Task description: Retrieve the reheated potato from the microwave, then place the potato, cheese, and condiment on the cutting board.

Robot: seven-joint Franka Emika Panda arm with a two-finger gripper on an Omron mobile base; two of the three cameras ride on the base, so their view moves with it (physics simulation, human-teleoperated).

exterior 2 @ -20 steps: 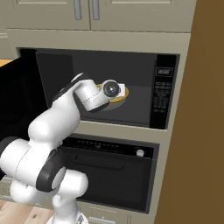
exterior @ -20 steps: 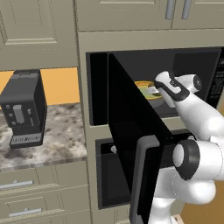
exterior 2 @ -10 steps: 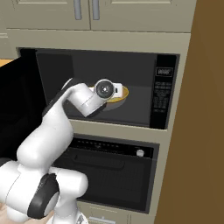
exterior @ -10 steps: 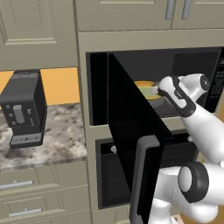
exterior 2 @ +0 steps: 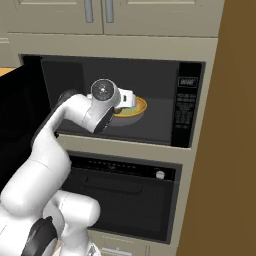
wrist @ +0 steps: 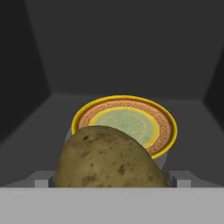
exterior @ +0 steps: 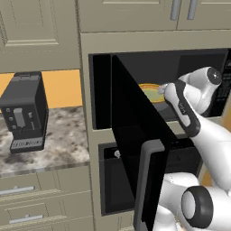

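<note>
The microwave stands open, its black door swung out toward me. Inside sits a bowl with a yellow rim and patterned inside, also seen as the bowl from the right. The olive-brown potato is held between the fingertips, in front of the bowl. My gripper is closed, its fingertips standing on either side of the potato. From the base, the gripper reaches into the cavity in front of the bowl. Cheese, condiment and cutting board are out of view.
The open door with its grey bar handle juts out left of the arm. A black oven sits below the microwave. A coffee machine stands on the marble counter to the left. A brown wall panel bounds the right.
The arm has drawn back, carrying the hand away from the bowl toward the microwave's opening. The jaws are closed around the potato.
</note>
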